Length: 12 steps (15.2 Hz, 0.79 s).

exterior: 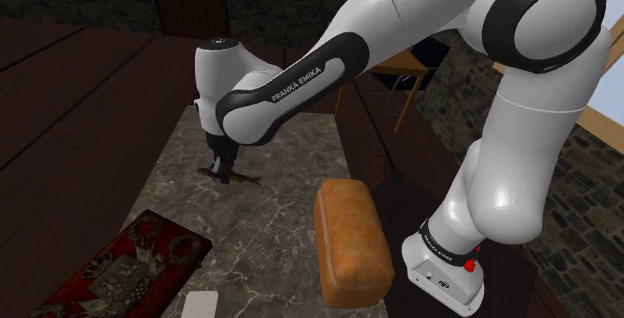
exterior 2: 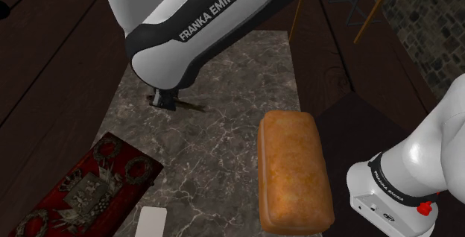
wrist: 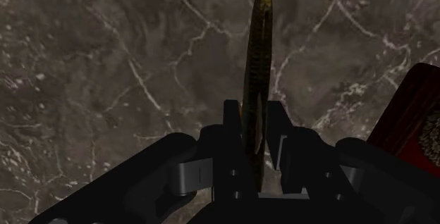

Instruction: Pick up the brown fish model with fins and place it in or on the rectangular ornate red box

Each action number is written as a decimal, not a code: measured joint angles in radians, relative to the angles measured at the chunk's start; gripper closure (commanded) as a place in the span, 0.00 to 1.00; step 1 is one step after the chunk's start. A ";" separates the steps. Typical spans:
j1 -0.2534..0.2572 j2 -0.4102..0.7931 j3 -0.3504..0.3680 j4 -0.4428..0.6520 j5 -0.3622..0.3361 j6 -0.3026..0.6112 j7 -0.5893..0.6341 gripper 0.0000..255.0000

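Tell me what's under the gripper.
The brown fish, clasped edge-on by the gripper, with the marble tabletop beneath. Whether the fish touches the tabletop is hidden.

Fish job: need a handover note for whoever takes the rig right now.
Gripper: shut on the fish, low over the marble table; no clear lift yet.
Red box: on the table at the shoulder view's lower left, fish not on it.
Bread loaf: lies to the box's right in that view.
Done: grasp.
Left: lift, carry to the box, release.
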 measured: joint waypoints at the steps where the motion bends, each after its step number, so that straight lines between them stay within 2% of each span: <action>1: 0.000 -0.007 0.001 0.004 0.002 -0.011 -0.001 1.00; 9: -0.005 -0.067 0.007 0.040 0.023 -0.105 -0.012 1.00; 12: 0.025 -0.041 0.022 0.082 0.009 -0.122 0.039 1.00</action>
